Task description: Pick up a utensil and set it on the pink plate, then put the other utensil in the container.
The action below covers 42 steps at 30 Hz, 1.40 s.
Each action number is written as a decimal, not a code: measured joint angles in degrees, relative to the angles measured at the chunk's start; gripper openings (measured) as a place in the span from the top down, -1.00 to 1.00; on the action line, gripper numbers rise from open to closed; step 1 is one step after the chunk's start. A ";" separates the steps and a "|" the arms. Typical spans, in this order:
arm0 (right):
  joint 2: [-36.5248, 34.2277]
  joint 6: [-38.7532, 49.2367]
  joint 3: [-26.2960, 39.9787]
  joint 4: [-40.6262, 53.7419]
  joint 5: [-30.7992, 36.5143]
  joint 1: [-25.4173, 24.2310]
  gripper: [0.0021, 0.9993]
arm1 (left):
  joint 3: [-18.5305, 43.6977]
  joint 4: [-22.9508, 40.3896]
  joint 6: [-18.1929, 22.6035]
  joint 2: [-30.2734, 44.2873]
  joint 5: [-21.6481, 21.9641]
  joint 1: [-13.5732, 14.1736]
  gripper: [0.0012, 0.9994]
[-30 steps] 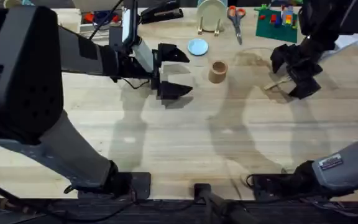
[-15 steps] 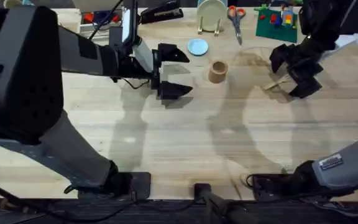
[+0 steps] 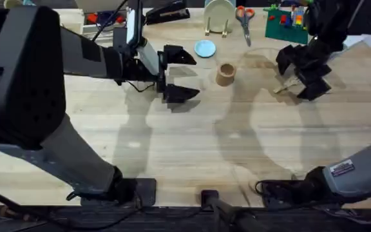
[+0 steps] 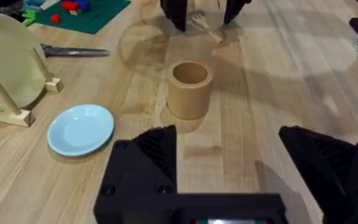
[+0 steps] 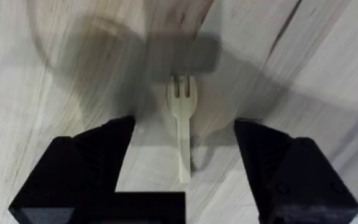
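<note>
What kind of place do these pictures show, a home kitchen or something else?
Probably a robot lab or test bench, not a kitchen. Two robot arms work at a bare wooden table, and along its far edge lie loose props: scissors, a green building-brick board and a plate on a wooden stand.

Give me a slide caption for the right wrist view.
Open right gripper poised over the wooden fork lying flat on the table.

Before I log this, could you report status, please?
Right gripper open over fork. Left gripper open, empty, near cup. Nothing blocking.
</note>
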<state>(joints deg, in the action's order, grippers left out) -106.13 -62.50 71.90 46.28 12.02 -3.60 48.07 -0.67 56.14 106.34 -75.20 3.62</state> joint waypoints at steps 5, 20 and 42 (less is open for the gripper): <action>0.00 0.36 0.05 -0.35 -0.07 0.11 -0.78 | 0.00 0.00 0.00 0.00 -0.01 0.00 -0.99; 0.00 2.36 0.39 0.50 -1.95 0.96 0.91 | 0.00 0.00 0.00 0.00 0.00 0.00 -0.99; 2.19 7.71 -0.82 2.14 -4.37 1.26 0.95 | 0.00 0.00 0.00 0.00 -0.01 0.00 -0.99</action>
<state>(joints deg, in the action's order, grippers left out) -103.94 -54.79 71.08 48.42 7.65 -2.33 48.07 -0.67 56.14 106.34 -75.21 3.62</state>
